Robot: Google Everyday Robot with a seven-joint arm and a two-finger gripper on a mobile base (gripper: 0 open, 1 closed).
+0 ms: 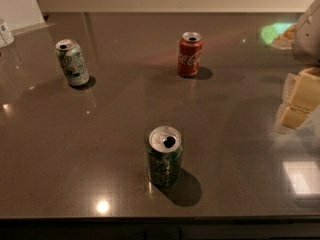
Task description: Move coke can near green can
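The coke can [190, 54] stands upright on the dark countertop [100, 134], towards the back and a little right of centre, with its silver top up and its long axis vertical. The gripper [300, 99] hangs at the right edge of the view, well above the counter, well apart from the can. It is fully open, and it grasps none of the cans, since all three stand free. From the gripper, the coke can lies to the left and somewhat farther back, so the single arm would probably have to reach across and away to take it from the side. The green can [164, 156] stands upright near the front edge, well apart from the coke can and slightly left of it. A paler can [72, 62] with green markings stands far left, out of the likely path.
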